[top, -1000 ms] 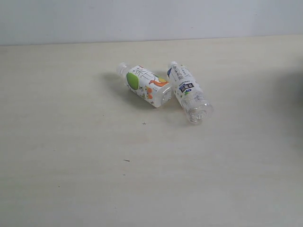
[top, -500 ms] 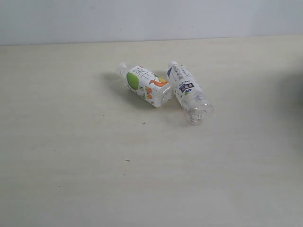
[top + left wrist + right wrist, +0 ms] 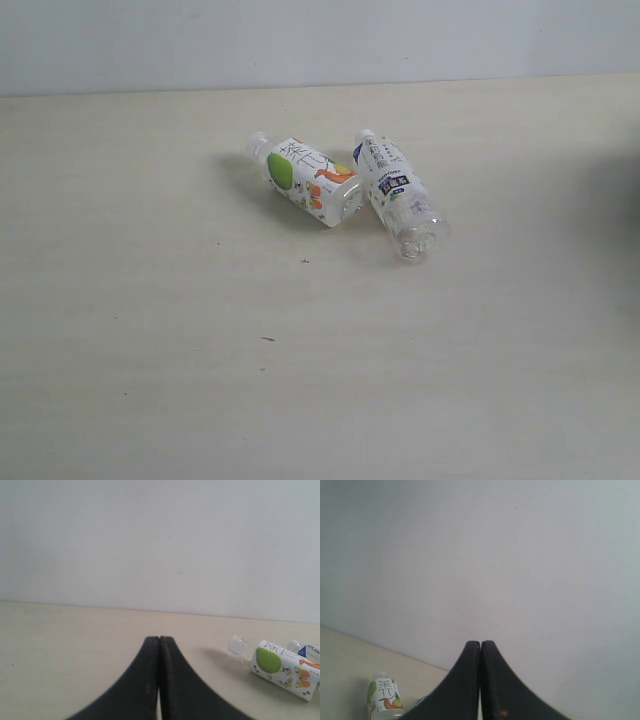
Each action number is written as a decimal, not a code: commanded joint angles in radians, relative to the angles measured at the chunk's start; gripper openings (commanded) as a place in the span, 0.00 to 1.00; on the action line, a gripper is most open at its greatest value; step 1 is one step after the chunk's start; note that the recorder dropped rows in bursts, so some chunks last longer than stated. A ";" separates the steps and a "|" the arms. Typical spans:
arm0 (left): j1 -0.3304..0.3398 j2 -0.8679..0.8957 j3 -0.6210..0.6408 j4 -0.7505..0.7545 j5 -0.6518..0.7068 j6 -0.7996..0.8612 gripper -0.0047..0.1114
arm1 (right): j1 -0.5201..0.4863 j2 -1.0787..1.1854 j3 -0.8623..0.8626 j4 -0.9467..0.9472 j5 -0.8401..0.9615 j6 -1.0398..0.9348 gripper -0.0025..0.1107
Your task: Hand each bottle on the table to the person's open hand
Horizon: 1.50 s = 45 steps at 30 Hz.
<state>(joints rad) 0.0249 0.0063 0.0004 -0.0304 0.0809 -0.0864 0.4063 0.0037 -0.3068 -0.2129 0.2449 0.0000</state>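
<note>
Exterior view, and the pale wood-grain table (image 3: pixel 150 380) fills nearly the whole shot, with a plain wall (image 3: pixel 320 40) behind. Two bottles lie on their sides past the middle. The green-orange fruit-label bottle (image 3: pixel 305 180) is on the left, and the blue-white label bottle (image 3: pixel 398 192) is just beside it on the right, base toward us. Whether they touch, I can't tell. A tiny dark speck (image 3: pixel 267 339) sits nearer the camera.

No arm over the table, and no person's hand in any view! The left gripper (image 3: pixel 159 639) is pinched closed on nothing, with the fruit-label bottle off ahead of it. The right gripper (image 3: pixel 480 643) is the same, fingers pressed together and empty.

I read this as a pick not yet begun, with two bottles waiting. Next, one gripper needs to spread its fingers, drop across a bottle's body and clamp squarely, because a round bottle lying flat could roll.
</note>
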 commanded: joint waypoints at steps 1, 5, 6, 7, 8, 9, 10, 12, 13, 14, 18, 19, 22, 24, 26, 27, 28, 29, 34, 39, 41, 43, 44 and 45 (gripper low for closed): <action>-0.004 -0.006 0.000 -0.006 0.000 0.004 0.04 | 0.001 -0.004 -0.010 -0.009 0.003 0.000 0.02; -0.004 -0.006 0.000 -0.006 0.000 0.004 0.04 | 0.001 -0.004 -0.010 0.009 0.022 0.000 0.02; -0.004 -0.006 0.000 -0.006 0.000 0.004 0.04 | 0.001 -0.004 -0.010 0.022 0.022 0.000 0.02; -0.004 -0.006 0.000 -0.006 0.000 0.004 0.04 | 0.001 -0.004 -0.010 0.029 0.020 0.000 0.02; -0.004 -0.006 0.000 -0.006 0.000 0.004 0.04 | 0.001 -0.004 -0.010 0.030 0.013 0.000 0.02; -0.004 -0.006 0.000 -0.006 0.000 0.004 0.04 | 0.001 -0.004 -0.010 0.030 0.008 0.000 0.02; -0.004 -0.006 0.000 -0.006 0.000 0.004 0.04 | 0.001 -0.004 -0.010 0.030 0.008 0.000 0.02; -0.004 -0.006 0.000 -0.006 0.000 0.004 0.04 | 0.001 -0.004 -0.010 0.030 0.008 0.000 0.02; -0.004 -0.006 0.000 -0.006 0.000 0.004 0.04 | 0.001 -0.004 -0.010 0.030 0.008 0.000 0.02; -0.004 -0.006 0.000 -0.006 0.000 0.004 0.04 | 0.001 -0.004 -0.010 0.030 0.008 0.000 0.02; -0.004 -0.006 0.000 -0.006 0.000 0.004 0.04 | 0.001 -0.004 -0.010 0.030 0.008 0.000 0.02; -0.004 -0.006 0.000 -0.006 0.000 0.004 0.04 | 0.001 -0.004 -0.010 0.030 0.008 0.000 0.02; -0.004 -0.006 0.000 -0.006 0.000 0.004 0.04 | 0.001 -0.004 -0.010 0.030 0.008 0.000 0.02; -0.004 -0.006 0.000 -0.006 0.000 0.004 0.04 | 0.001 -0.004 -0.010 0.030 0.008 0.000 0.02; -0.004 -0.006 0.000 -0.006 0.000 0.004 0.04 | 0.001 -0.004 -0.010 0.030 0.008 0.000 0.02; -0.004 -0.006 0.000 -0.006 0.000 0.004 0.04 | 0.001 -0.004 -0.010 0.030 0.008 0.000 0.02; -0.004 -0.006 0.000 -0.006 0.000 0.004 0.04 | 0.001 -0.004 -0.010 0.030 0.008 0.000 0.02; -0.004 -0.006 0.000 -0.006 0.000 0.004 0.04 | 0.001 -0.004 -0.010 0.030 0.008 0.000 0.02; -0.004 -0.006 0.000 -0.006 0.000 0.004 0.04 | 0.001 -0.004 -0.010 0.030 0.008 0.000 0.02; -0.004 -0.006 0.000 -0.006 0.000 0.004 0.04 | 0.001 -0.004 -0.010 0.030 0.008 0.000 0.02; -0.004 -0.006 0.000 -0.006 0.000 0.004 0.04 | 0.001 -0.004 -0.010 0.030 0.008 0.000 0.02; -0.004 -0.006 0.000 -0.006 0.000 0.004 0.04 | 0.001 -0.004 -0.010 0.030 0.008 0.000 0.02; -0.004 -0.006 0.000 -0.006 0.000 0.004 0.04 | 0.001 -0.004 -0.010 0.030 0.008 0.000 0.02; -0.004 -0.006 0.000 -0.006 0.000 0.004 0.04 | 0.001 -0.004 -0.010 0.030 0.008 0.000 0.02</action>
<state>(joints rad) 0.0249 0.0063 0.0004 -0.0304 0.0809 -0.0864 0.4063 0.0037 -0.3126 -0.1827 0.2621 0.0000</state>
